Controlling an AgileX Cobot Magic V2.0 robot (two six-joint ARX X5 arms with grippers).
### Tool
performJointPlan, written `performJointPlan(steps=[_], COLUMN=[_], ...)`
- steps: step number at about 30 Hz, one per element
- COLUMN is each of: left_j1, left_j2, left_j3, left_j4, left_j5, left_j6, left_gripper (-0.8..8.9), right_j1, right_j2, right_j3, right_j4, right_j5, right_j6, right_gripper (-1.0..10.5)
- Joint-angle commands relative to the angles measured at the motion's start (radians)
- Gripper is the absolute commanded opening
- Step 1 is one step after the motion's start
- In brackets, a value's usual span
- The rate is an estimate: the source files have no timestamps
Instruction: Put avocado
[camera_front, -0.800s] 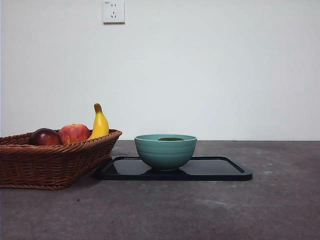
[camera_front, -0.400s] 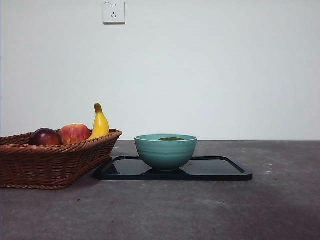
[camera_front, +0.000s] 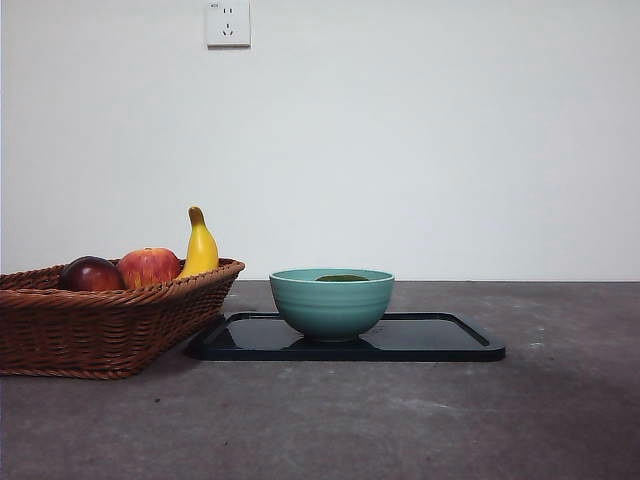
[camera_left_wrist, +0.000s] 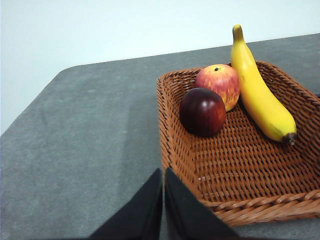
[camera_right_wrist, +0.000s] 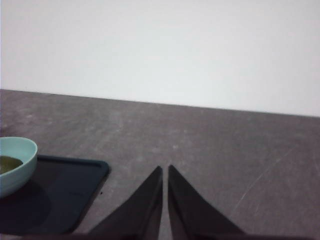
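The avocado (camera_front: 342, 278) lies inside the teal bowl (camera_front: 331, 302), only its dark green top showing above the rim; the right wrist view catches a sliver of the avocado (camera_right_wrist: 9, 163) in the bowl (camera_right_wrist: 17, 165). The bowl stands on a black tray (camera_front: 430, 338). My left gripper (camera_left_wrist: 163, 174) is shut and empty, held above the near corner of the wicker basket (camera_left_wrist: 235, 165). My right gripper (camera_right_wrist: 165, 171) is shut and empty, over bare table to the side of the tray (camera_right_wrist: 55, 192). Neither arm shows in the front view.
The wicker basket (camera_front: 100, 325) at the left holds a dark red fruit (camera_front: 90, 274), a red-yellow apple (camera_front: 149, 266) and a banana (camera_front: 200, 245). A wall with a socket (camera_front: 227, 23) stands behind. Grey tabletop (camera_front: 560, 400) stretches right of the tray.
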Motion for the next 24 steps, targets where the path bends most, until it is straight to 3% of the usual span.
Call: performJointPlan(steps=[1, 5, 13, 24], left_j1=[0.002, 0.002, 0.002, 0.002], left_j2=[-0.002, -0.002, -0.002, -0.002], left_j3=[-0.02, -0.02, -0.02, -0.02], left_j4=[-0.01, -0.01, -0.01, -0.01], left_j5=[0.001, 0.001, 0.001, 0.001], left_j6=[-0.002, -0.002, -0.002, -0.003], left_gripper=[0.08, 0.08, 0.08, 0.08], right_j1=[-0.001, -0.001, -0.008, -0.008], right_j2=[-0.013, -0.025, -0.025, -0.025], right_j3=[-0.019, -0.05, -0.05, -0.049], right_j4=[0.014, -0.002, -0.165, -0.148], right_j5=[0.003, 0.003, 0.049, 0.05], right_j6=[0.042, 0.082, 0.079, 0.082], right_gripper=[0.1, 0.1, 0.1, 0.1])
